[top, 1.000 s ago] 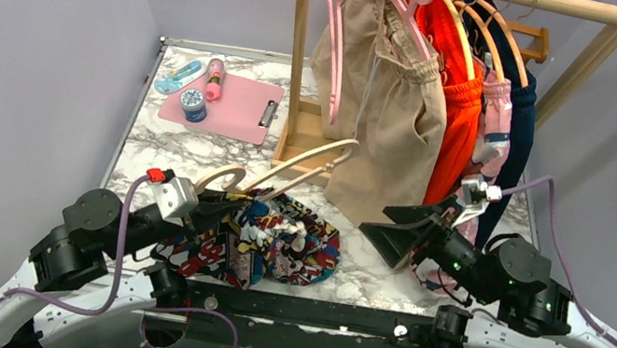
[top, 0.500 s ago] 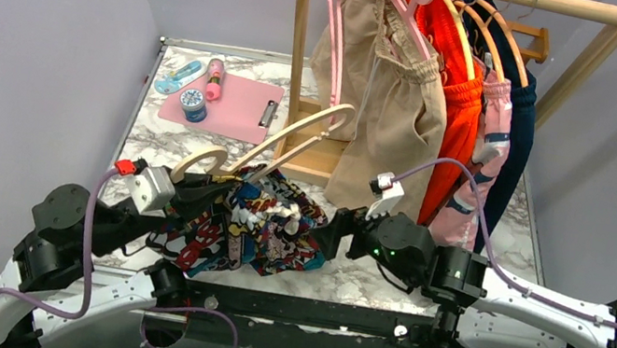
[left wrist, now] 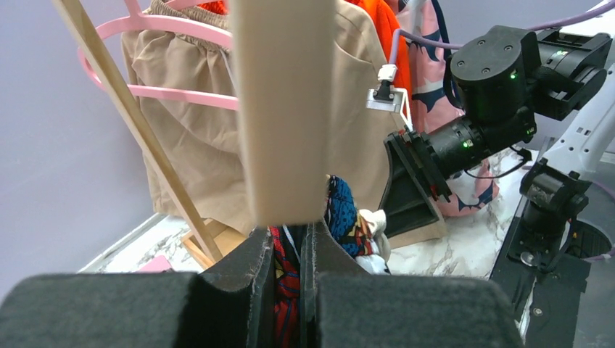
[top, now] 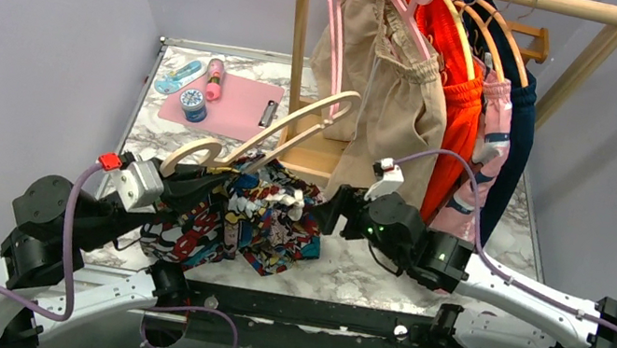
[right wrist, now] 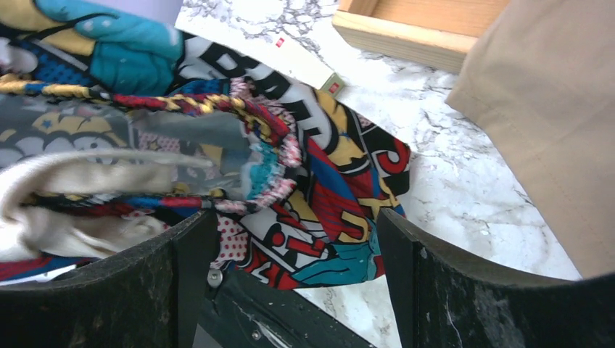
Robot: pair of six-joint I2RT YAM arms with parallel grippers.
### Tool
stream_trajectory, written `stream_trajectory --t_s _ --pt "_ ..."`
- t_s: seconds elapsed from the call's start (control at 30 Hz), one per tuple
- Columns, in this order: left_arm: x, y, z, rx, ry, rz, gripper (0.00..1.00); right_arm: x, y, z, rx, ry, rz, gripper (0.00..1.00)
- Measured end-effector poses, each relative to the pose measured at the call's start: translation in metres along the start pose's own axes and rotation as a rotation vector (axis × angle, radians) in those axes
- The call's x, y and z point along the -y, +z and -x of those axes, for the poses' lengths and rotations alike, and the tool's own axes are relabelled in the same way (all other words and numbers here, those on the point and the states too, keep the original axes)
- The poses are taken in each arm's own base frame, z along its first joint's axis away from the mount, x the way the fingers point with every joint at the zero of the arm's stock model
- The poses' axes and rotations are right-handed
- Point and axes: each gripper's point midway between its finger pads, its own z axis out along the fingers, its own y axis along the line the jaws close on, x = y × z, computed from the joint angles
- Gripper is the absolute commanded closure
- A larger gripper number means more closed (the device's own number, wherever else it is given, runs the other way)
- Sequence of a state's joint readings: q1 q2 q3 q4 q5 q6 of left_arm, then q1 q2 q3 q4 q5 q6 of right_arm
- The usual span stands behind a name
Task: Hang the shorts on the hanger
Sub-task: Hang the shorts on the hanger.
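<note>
Right fingers have reached the shorts, spread wide; left fingers pinch the shorts, beige shorts close behind.

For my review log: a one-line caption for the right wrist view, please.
Open right end effector straddles the bunched comic-print shorts above the marble table.

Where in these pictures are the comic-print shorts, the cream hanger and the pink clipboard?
shorts (top: 260, 213), top view, bunched printed fabric
hanger (left wrist: 283, 109), left wrist view, broad cream bar
clipboard (top: 235, 107), top view, pink board under jar and tube

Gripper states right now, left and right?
Left gripper: closed on the shorts.
Right gripper: open, jaws straddling the shorts.
</note>
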State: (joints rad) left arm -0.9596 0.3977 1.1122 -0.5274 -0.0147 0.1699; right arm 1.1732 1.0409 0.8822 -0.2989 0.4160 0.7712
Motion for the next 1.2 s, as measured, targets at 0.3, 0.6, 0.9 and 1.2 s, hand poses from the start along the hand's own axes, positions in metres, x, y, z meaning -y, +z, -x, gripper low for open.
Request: stream_trajectory --t_s 0.3,0.6,0.9,1.2 --pt "0.002 0.001 -0.008 -0.018 0.022 -0.012 1.0 0.0 -0.003 0.008 0.041 0.077 0.097 0.17" --pt "0.007 0.002 -0.013 -0.03 0.026 -0.036 1.0 0.0 0.003 0.016 0.065 0.106 0.098 0.38" --pt "0.007 -0.002 -0.01 -0.016 0.025 -0.037 1.0 -0.006 0.012 0.002 0.006 0.135 0.119 0.43" --pt "0.007 -0.003 -0.01 -0.017 0.025 -0.04 1.0 -0.005 0.022 -0.015 -0.049 0.13 0.118 0.55"
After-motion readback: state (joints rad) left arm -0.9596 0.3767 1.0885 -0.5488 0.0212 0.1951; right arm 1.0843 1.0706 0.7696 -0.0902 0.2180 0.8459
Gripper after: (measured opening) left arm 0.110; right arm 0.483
